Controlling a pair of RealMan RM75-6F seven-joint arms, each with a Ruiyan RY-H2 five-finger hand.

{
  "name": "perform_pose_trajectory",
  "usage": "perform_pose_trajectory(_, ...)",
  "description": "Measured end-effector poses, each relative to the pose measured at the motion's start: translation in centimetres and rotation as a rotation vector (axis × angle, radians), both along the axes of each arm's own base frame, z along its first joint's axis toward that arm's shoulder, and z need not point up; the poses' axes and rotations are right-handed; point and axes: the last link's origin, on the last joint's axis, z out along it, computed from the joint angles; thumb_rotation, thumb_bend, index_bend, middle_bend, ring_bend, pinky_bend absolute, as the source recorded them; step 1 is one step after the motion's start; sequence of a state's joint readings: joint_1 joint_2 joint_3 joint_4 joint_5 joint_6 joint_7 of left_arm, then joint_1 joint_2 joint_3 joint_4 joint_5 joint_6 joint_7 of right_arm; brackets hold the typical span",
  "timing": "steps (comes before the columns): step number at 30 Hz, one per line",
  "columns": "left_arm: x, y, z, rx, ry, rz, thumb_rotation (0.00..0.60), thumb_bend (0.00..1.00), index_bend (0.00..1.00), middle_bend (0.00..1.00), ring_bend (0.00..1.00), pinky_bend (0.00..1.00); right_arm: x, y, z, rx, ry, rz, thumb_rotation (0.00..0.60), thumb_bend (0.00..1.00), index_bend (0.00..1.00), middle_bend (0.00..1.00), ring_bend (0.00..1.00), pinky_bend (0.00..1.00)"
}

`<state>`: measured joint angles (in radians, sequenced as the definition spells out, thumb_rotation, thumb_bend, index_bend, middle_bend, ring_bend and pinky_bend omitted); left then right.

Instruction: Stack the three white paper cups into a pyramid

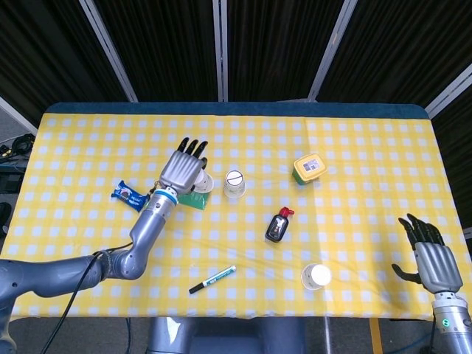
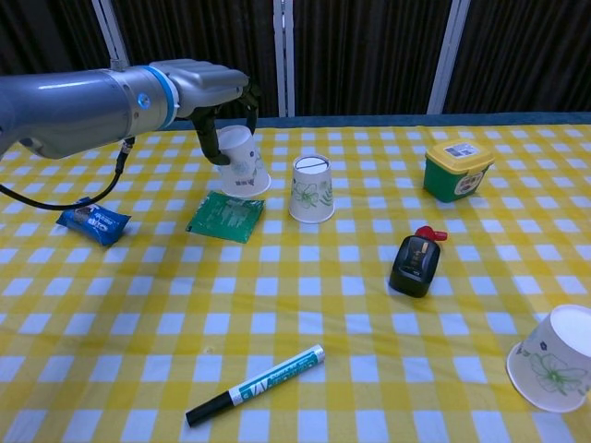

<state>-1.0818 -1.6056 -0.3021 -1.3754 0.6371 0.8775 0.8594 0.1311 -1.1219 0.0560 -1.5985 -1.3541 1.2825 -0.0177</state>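
A blue snack packet (image 2: 92, 222) is lying at the far left of the checked tablecloth (image 2: 305, 305). Your left hand (image 2: 214, 86) is gripping one paper cup (image 2: 242, 163), upside down and tilted, above the far edge of a green sachet (image 2: 227, 217). Just to its right, a second cup (image 2: 311, 188) is standing inverted on the cloth. A marker (image 2: 256, 385) is lying near the front edge. A black bottle with a red cap (image 2: 416, 261) and a green tub with a yellow lid (image 2: 457, 169) are sitting further right. The third cup (image 2: 557, 358) is standing inverted at the front right. Your right hand (image 1: 435, 259) is hovering beyond it, fingers spread, holding nothing.
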Motion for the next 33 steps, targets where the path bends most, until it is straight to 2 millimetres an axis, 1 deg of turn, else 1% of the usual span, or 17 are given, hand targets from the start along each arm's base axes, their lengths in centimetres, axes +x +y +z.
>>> perform_pose_trajectory(6,1.1,1.0,-2.1,-0.045,0.006,0.010,0.600,0.30,0.46,0.00,0.00,0.00,-0.2,-0.1,0.0,-0.006,0.001,-0.005,0.600,0.12,0.07,0.00,0.00,0.00)
perform_pose_trajectory(12,2.0,1.2,-3.8,-0.078,0.001,0.024,0.600,0.30,0.47,0.00,0.00,0.00,-0.2,-0.1,-0.1,-0.003,0.003,-0.002,0.600,0.13,0.07,0.00,0.00,0.00)
perform_pose_trajectory(19,2.7,1.1,-5.2,-0.090,-0.016,0.018,0.600,0.29,0.46,0.00,0.00,0.00,-0.3,-0.1,-0.4,0.008,0.007,-0.001,0.600,0.12,0.07,0.00,0.00,0.00)
perform_pose_trajectory(25,3.1,1.1,-5.9,-0.074,-0.007,0.001,0.600,0.29,0.43,0.00,0.00,0.00,-0.3,-0.1,-0.6,0.012,0.013,-0.003,0.600,0.12,0.07,0.00,0.00,0.00)
perform_pose_trajectory(26,3.1,1.1,-6.0,-0.073,-0.007,0.001,0.600,0.29,0.42,0.00,0.00,0.00,-0.3,-0.1,-0.6,0.012,0.014,-0.004,0.600,0.12,0.07,0.00,0.00,0.00)
perform_pose_trajectory(27,3.1,1.1,-6.1,-0.072,-0.007,0.001,0.600,0.28,0.38,0.00,0.00,0.00,-0.3,-0.1,-0.7,0.013,0.015,-0.005,0.600,0.12,0.07,0.00,0.00,0.00)
perform_pose_trajectory(29,3.0,1.1,-6.2,-0.071,-0.004,0.002,0.600,0.27,0.29,0.00,0.00,0.00,-0.3,0.0,-0.7,0.015,0.016,-0.007,0.600,0.12,0.07,0.00,0.00,0.00)
perform_pose_trajectory(32,2.8,1.2,-6.1,-0.070,0.002,0.004,0.600,0.26,0.07,0.00,0.00,0.00,-0.3,0.0,-0.7,0.016,0.018,-0.008,0.600,0.12,0.07,0.00,0.00,0.00)
perform_pose_trajectory(33,2.8,1.2,-6.0,-0.067,0.004,0.004,0.600,0.26,0.04,0.00,0.00,0.00,-0.3,0.0,-0.7,0.016,0.019,-0.008,0.600,0.12,0.07,0.00,0.00,0.00)
